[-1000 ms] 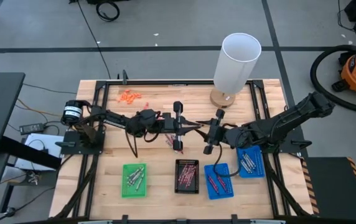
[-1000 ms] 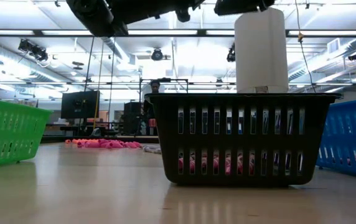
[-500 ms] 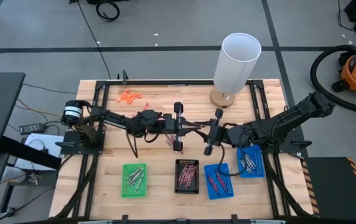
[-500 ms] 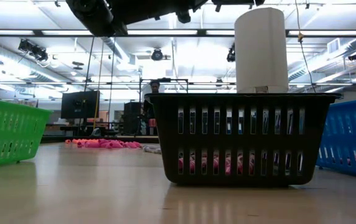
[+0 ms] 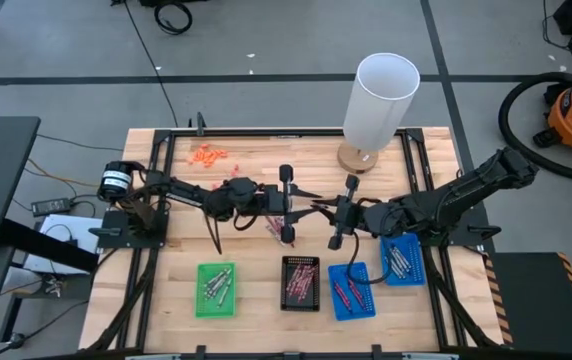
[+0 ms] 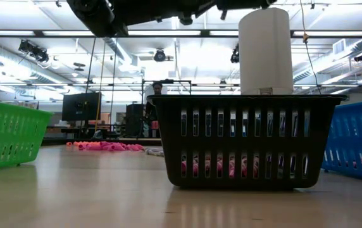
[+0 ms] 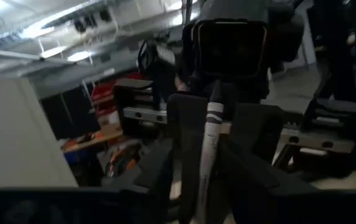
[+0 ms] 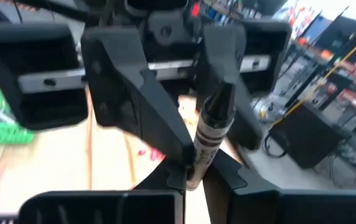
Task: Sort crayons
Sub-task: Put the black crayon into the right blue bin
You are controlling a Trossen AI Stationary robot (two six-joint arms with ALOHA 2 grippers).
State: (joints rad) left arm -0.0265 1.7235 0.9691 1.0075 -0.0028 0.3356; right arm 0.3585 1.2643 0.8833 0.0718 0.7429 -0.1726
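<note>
1. The two arms meet nose to nose above the middle of the table (image 5: 166, 300), and a crayon (image 8: 208, 138) is being passed between them

2. The right tool (image 5: 318, 208) is closed on the crayon, as its wrist view shows: the stick stands up between its two dark fingers (image 8: 165, 175)

3. This crayon has a dark tip and a white and dark wrapper

4. The left tool (image 5: 306, 201) faces the right one, and its fingers (image 8: 147, 99) are spread open on each side of the crayon

5. In the left wrist view the same crayon (image 7: 211, 140) shows as a pale stick right in front of the right tool

6. More crayons lie on the table under the two tools (image 5: 275, 226)

7. A small heap of orange bits (image 5: 207, 156) lies at the far left of the table

8. Four little baskets stand in a row at the near edge: a green basket (image 5: 216, 289), a black basket (image 5: 300, 283) and two blue baskets (image 5: 352, 291) (image 5: 403, 262)

9. Grey crayons lie in the green basket, reddish ones in the black one and in the nearer blue one, and grey ones in the other blue one

10. A tall white tube (image 5: 380, 100) stands at the back of the table
</note>
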